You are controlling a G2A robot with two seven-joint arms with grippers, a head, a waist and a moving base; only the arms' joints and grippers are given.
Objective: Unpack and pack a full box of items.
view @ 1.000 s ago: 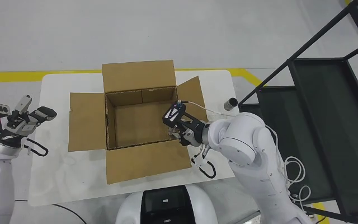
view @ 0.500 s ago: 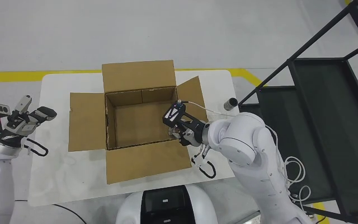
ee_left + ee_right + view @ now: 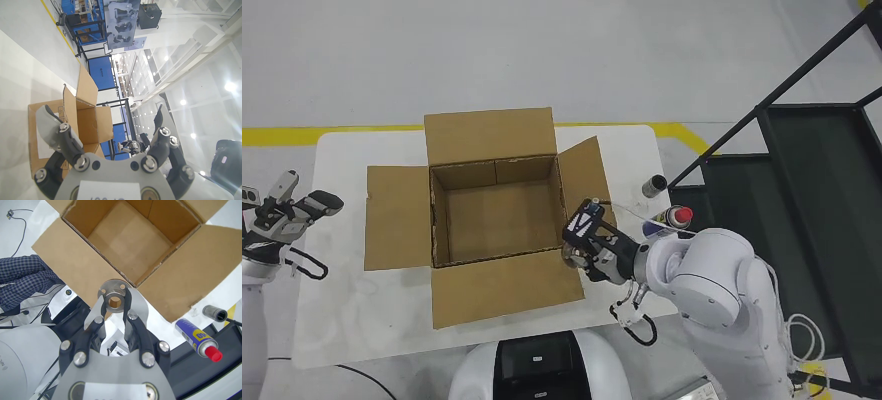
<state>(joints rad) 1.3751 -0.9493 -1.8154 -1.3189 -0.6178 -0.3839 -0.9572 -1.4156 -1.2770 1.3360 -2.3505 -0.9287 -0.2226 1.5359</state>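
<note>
Since your right gripper (image 3: 113,303) is clamped on the metal flange (image 3: 113,291) just off the near right corner of the box (image 3: 490,135) — floor bare, left gripper (image 3: 102,115) spread apart well to its left — you seem to be unpacking: next, lower it onto the table (image 3: 342,180) beside the box.

The light was bright and even, and it came from above. In the top view the white table (image 3: 342,170) glowed, and shadows on it were soft and pale. Inside the box (image 3: 492,210) the wall toward 9 o'clock was darker than the flaps. In the left wrist view the ceiling lamps (image 3: 230,87) made strong glare, and a milky haze spread around them. Straight lines bent near the edges of both wrist views. The metal ring (image 3: 113,294) shone, and the spray can (image 3: 196,338) had a bright stripe of light.
</note>
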